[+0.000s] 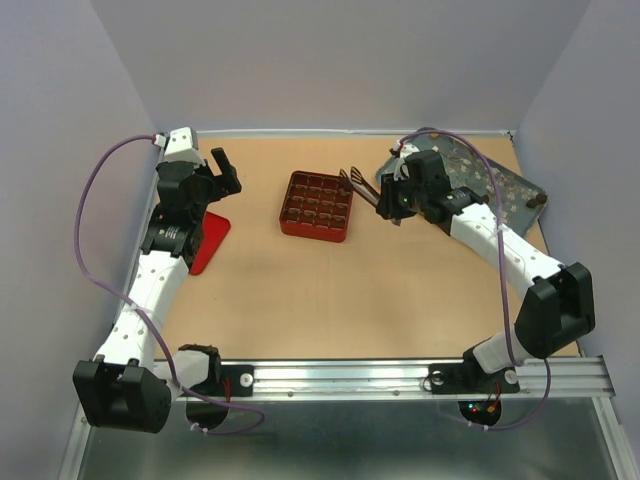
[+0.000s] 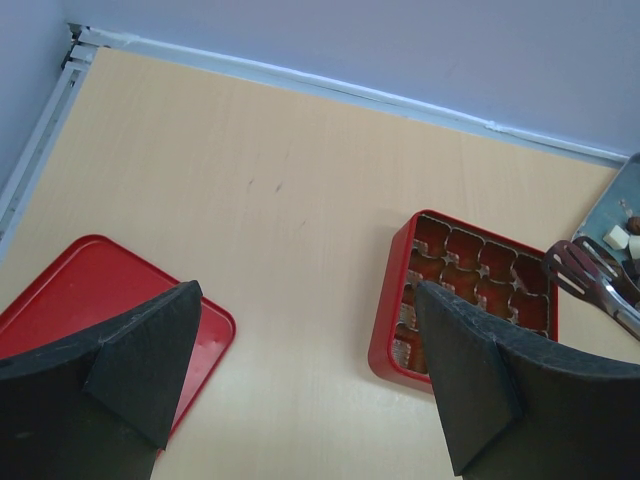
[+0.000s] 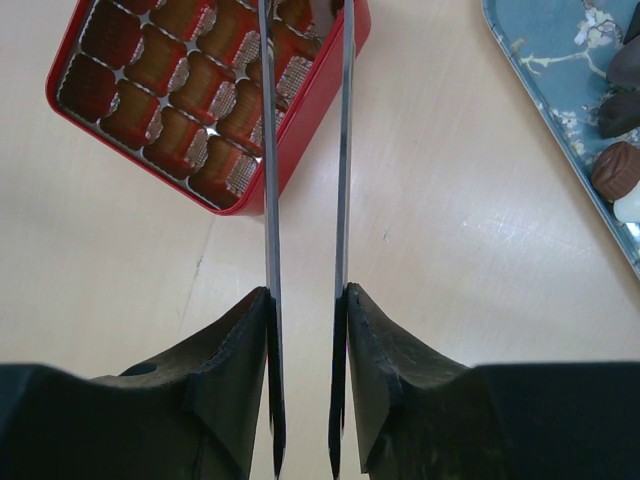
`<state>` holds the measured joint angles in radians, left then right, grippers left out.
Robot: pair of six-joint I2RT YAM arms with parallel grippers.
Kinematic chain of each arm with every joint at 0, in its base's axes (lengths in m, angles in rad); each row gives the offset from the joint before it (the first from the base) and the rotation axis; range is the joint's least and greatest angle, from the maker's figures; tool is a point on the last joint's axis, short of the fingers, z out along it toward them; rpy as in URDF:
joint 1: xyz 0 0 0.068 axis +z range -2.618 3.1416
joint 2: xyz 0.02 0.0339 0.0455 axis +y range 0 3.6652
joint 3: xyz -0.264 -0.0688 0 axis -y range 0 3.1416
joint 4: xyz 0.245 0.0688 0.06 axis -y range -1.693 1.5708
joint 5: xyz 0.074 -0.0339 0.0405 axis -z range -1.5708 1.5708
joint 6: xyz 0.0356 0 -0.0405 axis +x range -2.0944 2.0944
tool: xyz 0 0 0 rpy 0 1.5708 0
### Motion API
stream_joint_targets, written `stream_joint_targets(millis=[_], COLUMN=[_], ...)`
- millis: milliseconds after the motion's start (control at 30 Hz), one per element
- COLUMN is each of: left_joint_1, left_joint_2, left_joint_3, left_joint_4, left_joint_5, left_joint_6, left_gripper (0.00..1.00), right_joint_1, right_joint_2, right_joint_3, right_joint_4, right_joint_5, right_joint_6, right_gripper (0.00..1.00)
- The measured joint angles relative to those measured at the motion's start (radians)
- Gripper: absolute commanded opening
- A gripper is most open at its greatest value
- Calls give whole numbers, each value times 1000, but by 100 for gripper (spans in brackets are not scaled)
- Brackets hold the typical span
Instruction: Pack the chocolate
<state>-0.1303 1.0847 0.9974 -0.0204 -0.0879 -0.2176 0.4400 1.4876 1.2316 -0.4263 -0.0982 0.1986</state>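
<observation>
Your right pincer (image 3: 307, 295) is clamped on the metal tongs (image 3: 268, 150), one pad pressed against each arm, and the two arms run forward with a narrow gap between them. In the right wrist view the arms cross the near right corner of the red gridded box (image 3: 300, 125). From above, the tips show just beside the far right corner of the box. The box sits on the desk (image 1: 330, 290) around the middle, nearer the far edge. Its cells show shiny brown liners, and you cannot tell whether any of them holds a piece.

The chocolate (image 3: 615, 170) lies on the blue patterned tray (image 3: 540, 70) in the desk's far right corner. Dark, reddish brown and white pieces show at the tray's edge, well apart from the box.

Your left pincer (image 2: 305, 300) is spread wide and holds nothing. It hangs above the left side of the desk, over the red lid (image 2: 90, 290) that lies flat by the left edge.
</observation>
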Motion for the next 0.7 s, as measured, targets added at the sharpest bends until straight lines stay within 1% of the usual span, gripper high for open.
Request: stream_joint_targets(millis=[267,367,533,600,700], left_joint_1=[0,0,0,0,0], left_joint_2=[1,1,1,1,1], left_joint_3=[0,0,0,0,0], left_joint_4=[0,0,0,0,0], left_joint_5=[0,0,0,0,0], left_joint_6=[0,0,0,0,0], left_gripper=[99,99,99,99,99], right_joint_1=[0,0,-5,-18,-81], right_joint_2=[0,-2,-3,-5,-4], right_joint_3=[0,4,39,50,65], right_joint_4=[0,0,0,0,6], right_joint_5=[13,59,180,201,234], right_joint_6=[1,1,-19,-24,-30], right_gripper=[38,38,38,38,38])
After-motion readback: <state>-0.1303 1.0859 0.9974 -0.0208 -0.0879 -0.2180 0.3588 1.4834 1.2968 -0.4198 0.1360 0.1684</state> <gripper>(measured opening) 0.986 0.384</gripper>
